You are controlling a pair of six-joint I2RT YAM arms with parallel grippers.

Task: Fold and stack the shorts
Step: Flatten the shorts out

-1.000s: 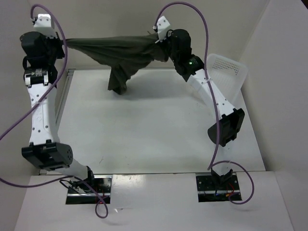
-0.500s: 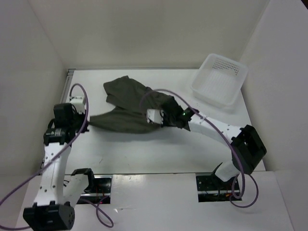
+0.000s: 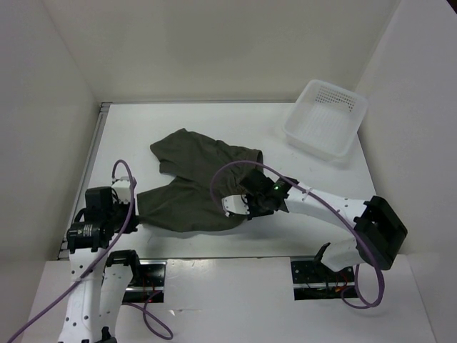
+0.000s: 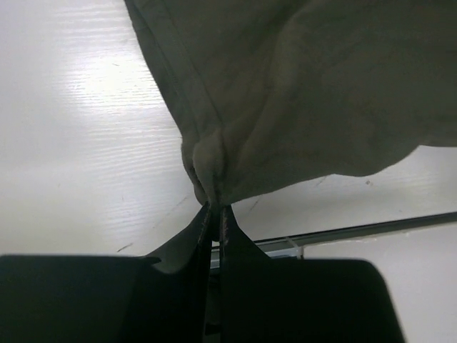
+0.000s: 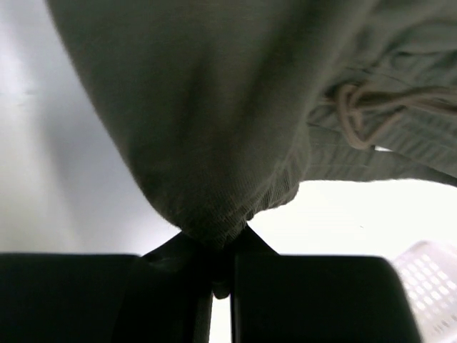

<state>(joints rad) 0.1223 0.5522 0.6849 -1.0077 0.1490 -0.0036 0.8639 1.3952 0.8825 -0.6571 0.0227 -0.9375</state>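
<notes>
Dark olive shorts (image 3: 193, 179) lie spread on the white desk (image 3: 214, 128), near edge running left to right between the left end effector (image 3: 133, 199) and right end effector (image 3: 239, 207), each clamped on one corner, the fabric stretching away from both

My left gripper (image 4: 214, 207) pinching bunched hem of shorts (image 4: 300, 93), jaws closed; fabric drapes over white table (image 4: 86, 143).

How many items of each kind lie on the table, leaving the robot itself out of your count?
olive-green shorts: 1
white basket: 1
Total: 2
</notes>
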